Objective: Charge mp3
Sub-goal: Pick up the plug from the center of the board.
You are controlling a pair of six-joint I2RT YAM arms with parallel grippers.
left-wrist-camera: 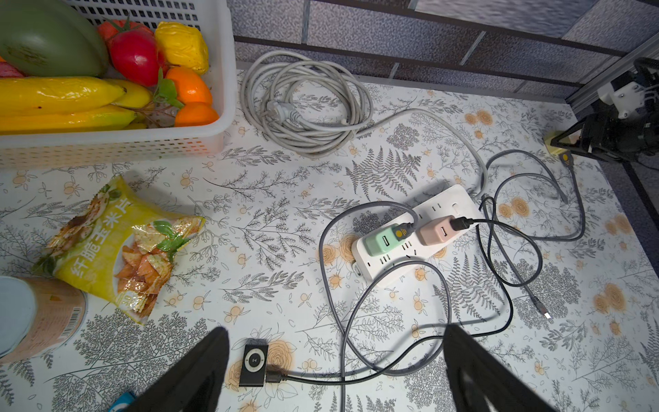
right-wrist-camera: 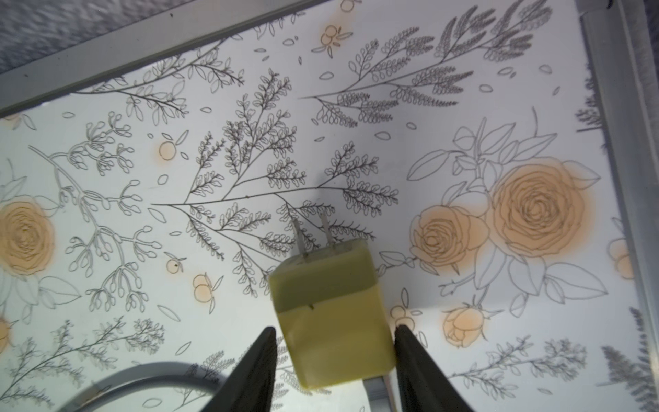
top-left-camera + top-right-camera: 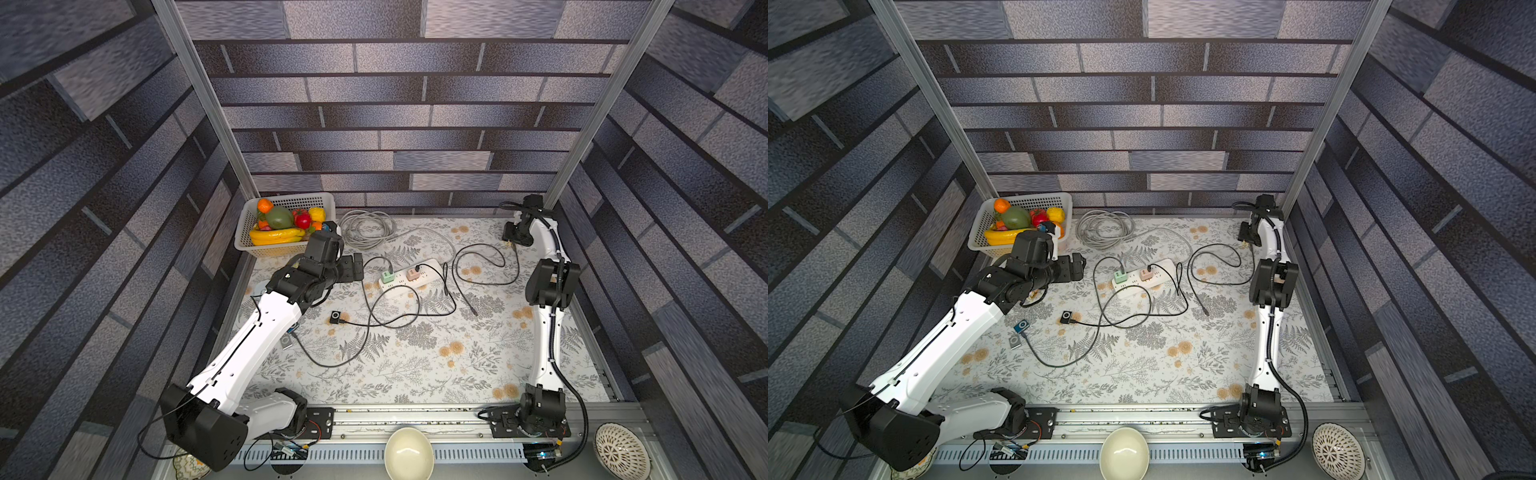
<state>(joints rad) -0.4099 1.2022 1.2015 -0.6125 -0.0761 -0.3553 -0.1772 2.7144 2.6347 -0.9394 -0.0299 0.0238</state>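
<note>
Left gripper (image 1: 335,328) spread wide | right gripper (image 2: 335,328) flanks yellow charger (image 2: 321,285), grip unclear | floral tablecloth (image 3: 415,374), brick-print walls (image 3: 395,124)

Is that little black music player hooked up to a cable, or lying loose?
Hooked up. The black music player has a black cable plugged into its edge, seen in the left wrist view.

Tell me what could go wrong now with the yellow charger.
The right end effector flanks only the back end of the yellow charger; a shallow grip may let it twist or slip. Its cable loops across other leads near the power strip; carrying it over could snag them and tug the black mp3 player.
</note>
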